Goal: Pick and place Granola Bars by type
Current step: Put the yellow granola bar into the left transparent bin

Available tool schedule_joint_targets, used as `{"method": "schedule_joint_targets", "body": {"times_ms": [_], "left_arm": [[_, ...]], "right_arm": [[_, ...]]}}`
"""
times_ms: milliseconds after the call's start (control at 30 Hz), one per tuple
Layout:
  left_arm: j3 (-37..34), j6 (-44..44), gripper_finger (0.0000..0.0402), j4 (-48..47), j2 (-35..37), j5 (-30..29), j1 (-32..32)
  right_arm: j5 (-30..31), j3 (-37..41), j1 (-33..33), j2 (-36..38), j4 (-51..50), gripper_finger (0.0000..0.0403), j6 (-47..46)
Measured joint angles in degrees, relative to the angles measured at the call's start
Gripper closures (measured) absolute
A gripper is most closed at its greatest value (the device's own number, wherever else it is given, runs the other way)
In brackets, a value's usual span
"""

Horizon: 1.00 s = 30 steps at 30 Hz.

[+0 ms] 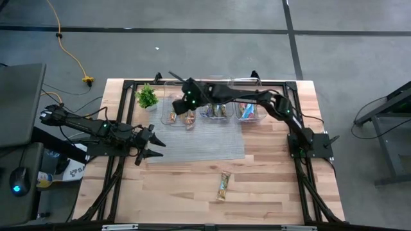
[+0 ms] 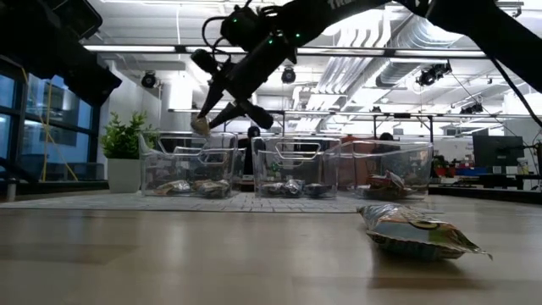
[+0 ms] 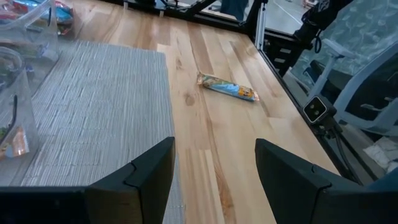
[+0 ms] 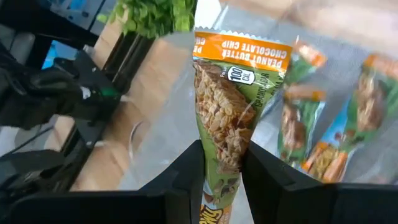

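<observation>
Granola bar (image 4: 225, 118), crinkly orange-green wrapper, pinched by right gripper (image 4: 221, 180) above clear bin (image 2: 188, 165); left gripper (image 3: 214, 171) spread over ribbed grey mat (image 3: 93, 112), wood table (image 1: 270, 186).

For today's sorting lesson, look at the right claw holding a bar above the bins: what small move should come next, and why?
Probably lower slightly and open. The right claw grips an orange-and-green wrapped peanut butter granola bar over the leftmost clear plastic bin, which already holds matching orange-and-green bars. So releasing it there seems to fit the sort.
</observation>
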<state>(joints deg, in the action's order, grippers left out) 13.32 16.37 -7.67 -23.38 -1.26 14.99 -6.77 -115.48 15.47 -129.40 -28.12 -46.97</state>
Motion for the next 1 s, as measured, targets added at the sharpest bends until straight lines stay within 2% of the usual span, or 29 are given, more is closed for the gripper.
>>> {"method": "schedule_joint_targets", "body": {"times_ms": [100, 200, 433, 567, 667, 833, 1000], "left_arm": [[0.0, 0.5, 0.0186, -0.3, 0.0, 0.0, 0.0], [0.0, 0.6, 0.0186, -0.4, 0.0, 0.0, 0.0], [0.0, 0.6, 0.0186, -1.0, 0.0, 0.0, 0.0], [0.0, 0.7, 0.0186, -1.3, 0.0, 0.0, 0.0], [0.0, 0.6, 0.0186, -1.4, 0.0, 0.0, 0.0], [0.0, 0.6, 0.0186, -1.6, 0.0, 0.1, 0.0], [0.0, 0.6, 0.0186, -1.9, 0.0, 0.2, 0.0]], "right_arm": [[2.8, -0.4, -0.1, 0.0, 0.3, 0.032, 2.1], [2.9, -0.5, 0.1, 0.0, 0.5, 0.0311, 3.5], [2.5, -0.5, 0.3, 0.0, 0.5, 0.0243, 5.3], [-0.4, -0.4, 0.6, 0.1, 2.0, 0.0211, 5.5], [-2.7, -0.5, 0.6, 1.2, 2.4, 0.0204, 5.2], [-1.3, -3.6, -2.1, 5.8, -5.3, 0.0214, 7.9], [4.4, -7.2, -7.5, 11.1, -22.9, 0.023, 7.2]]}}
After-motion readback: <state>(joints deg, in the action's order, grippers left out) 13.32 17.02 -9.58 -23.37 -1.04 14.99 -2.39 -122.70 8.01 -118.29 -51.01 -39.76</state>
